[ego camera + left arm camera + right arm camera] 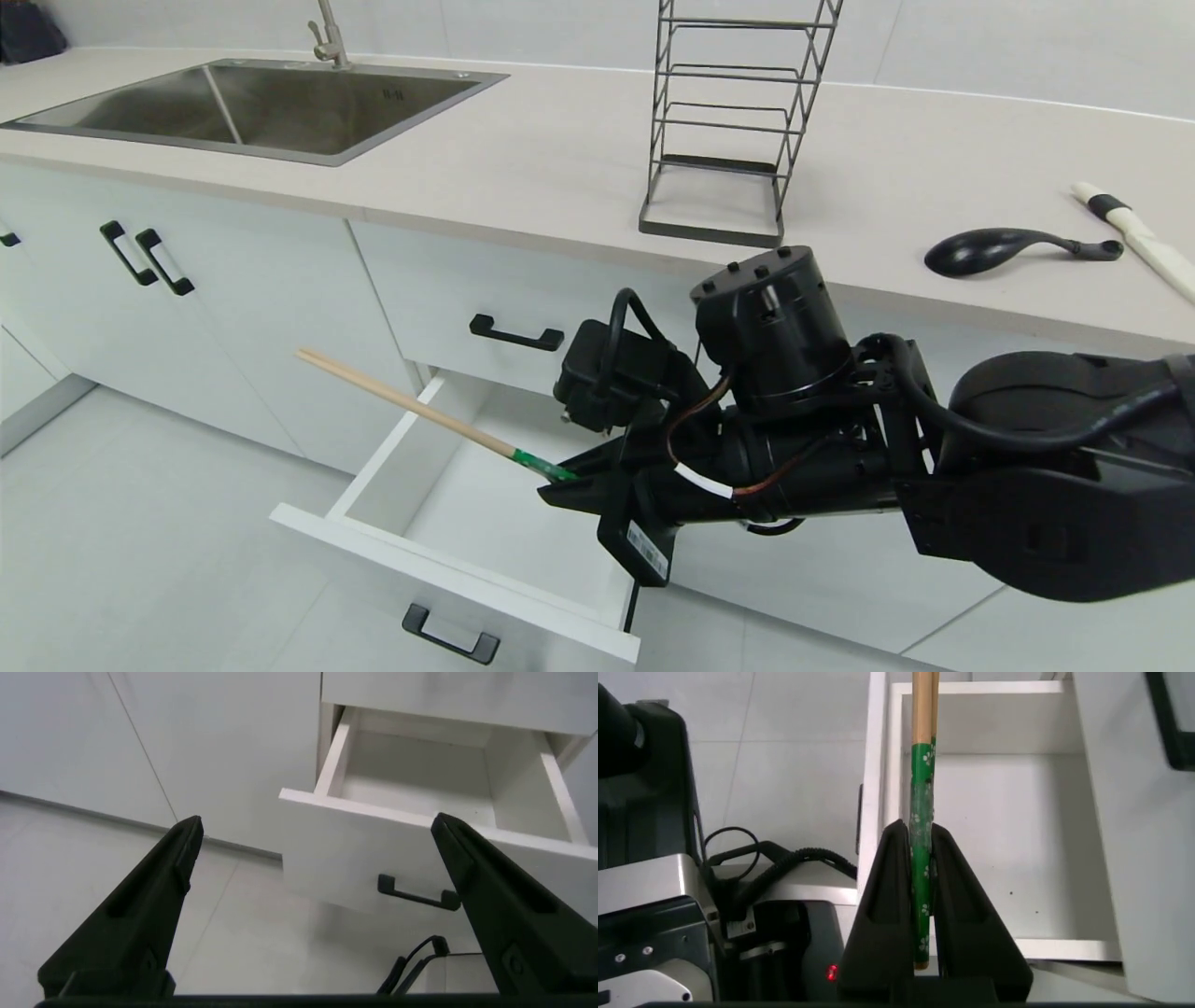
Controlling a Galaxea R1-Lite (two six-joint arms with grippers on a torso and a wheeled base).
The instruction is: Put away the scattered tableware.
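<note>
We are at the stowing step. Our right jaws are clamped on the green end of the chopsticks (411, 406), which slant out above the open drawer (485, 509) and are not yet inside it. Next, we judge, they need lowering flat into the drawer before release. Our left jaws stand apart, holding nothing, facing the drawer front. A black spoon (980, 250) waits on the bench (560, 177).
</note>
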